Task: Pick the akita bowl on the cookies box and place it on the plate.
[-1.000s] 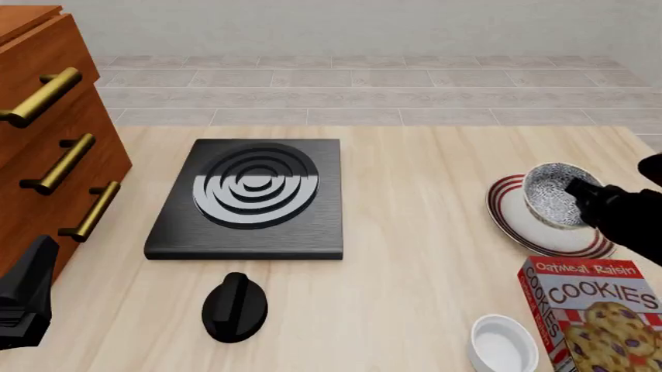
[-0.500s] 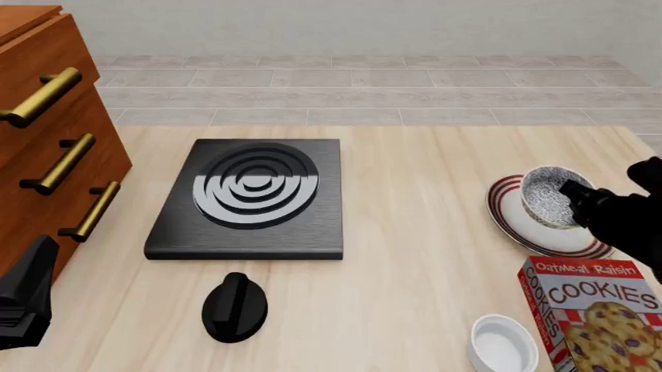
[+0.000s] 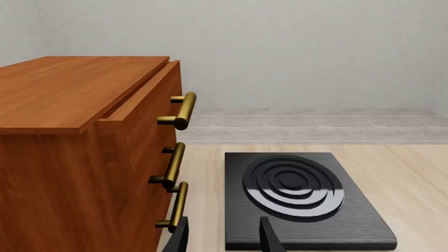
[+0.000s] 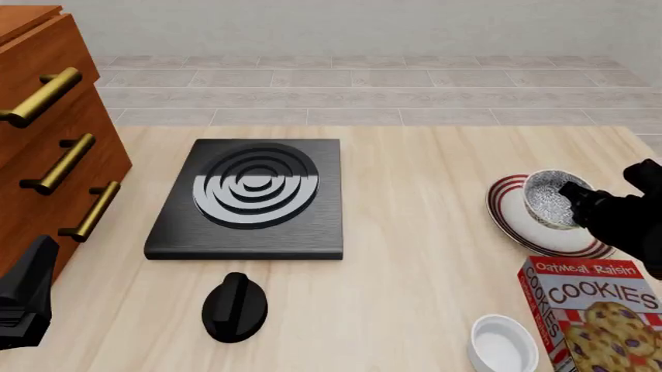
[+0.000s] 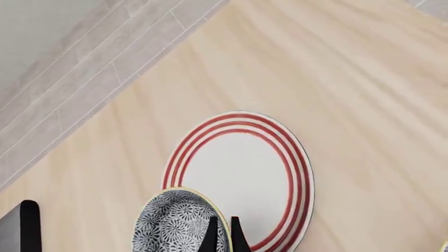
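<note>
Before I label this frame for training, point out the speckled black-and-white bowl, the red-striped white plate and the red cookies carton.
speckled black-and-white bowl [image 4: 551,200], front view, patterned inside.
red-striped white plate [image 5: 245,173], right wrist view, bare white centre.
red cookies carton [image 4: 600,298], front view, printed top face.

Pale wall [image 4: 362,23], grey tiled floor [image 4: 362,85], wooden drawer cabinet [image 4: 46,132]

Open tabletop [image 4: 424,232] is left between hob [image 4: 251,198] and plate [image 4: 512,221]; passage nearer is narrowed by cookies box [image 4: 594,310], white bowl [image 4: 504,342], knob [image 4: 235,307].

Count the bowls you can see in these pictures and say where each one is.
2. The akita bowl hangs over the plate in the right gripper; a white bowl stands left of the cookies box.
</note>
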You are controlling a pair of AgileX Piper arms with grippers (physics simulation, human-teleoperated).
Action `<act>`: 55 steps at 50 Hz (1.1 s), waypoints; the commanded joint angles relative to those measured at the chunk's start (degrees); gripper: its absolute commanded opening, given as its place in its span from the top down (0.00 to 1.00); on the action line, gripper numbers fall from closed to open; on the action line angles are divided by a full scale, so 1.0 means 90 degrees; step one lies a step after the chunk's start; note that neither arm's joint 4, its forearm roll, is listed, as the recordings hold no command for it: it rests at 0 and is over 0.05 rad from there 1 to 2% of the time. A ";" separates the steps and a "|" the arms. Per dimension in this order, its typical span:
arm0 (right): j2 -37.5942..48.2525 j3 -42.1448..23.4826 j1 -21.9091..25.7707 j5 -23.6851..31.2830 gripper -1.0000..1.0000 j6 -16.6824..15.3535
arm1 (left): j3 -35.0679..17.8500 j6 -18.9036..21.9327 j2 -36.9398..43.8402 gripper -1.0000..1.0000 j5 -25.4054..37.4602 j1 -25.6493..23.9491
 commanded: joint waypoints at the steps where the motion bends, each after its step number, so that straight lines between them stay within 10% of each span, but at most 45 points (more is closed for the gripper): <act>1: 0.0218 -0.0145 -0.0123 -0.0062 1.00 0.0002 | 0.0000 0.0000 0.0000 0.00 0.0000 0.0000; 55: 0.1299 -0.0926 -0.0266 -0.0088 1.00 -0.0148 | 0.0000 0.0000 0.0000 0.00 0.0000 0.0000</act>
